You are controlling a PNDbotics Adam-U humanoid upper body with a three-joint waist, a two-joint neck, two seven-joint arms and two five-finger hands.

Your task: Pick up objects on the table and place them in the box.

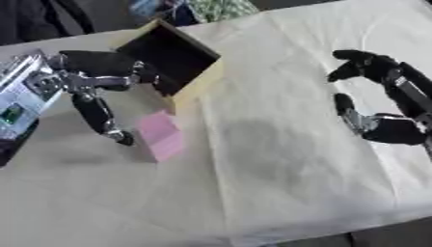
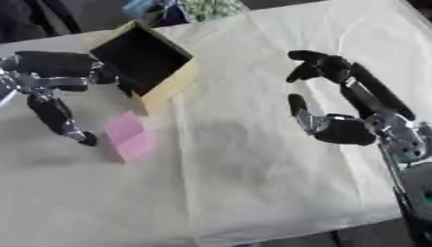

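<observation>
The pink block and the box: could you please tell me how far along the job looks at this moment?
Done: nothing visible; what shows of the box's dark inside looks empty. In hand: the left robot hand hangs open beside the pink block, which lies on the table by the box's near corner, not yet grasped. The right robot hand is open and holds nothing. Left: grasping the block and placing it in the box.
</observation>
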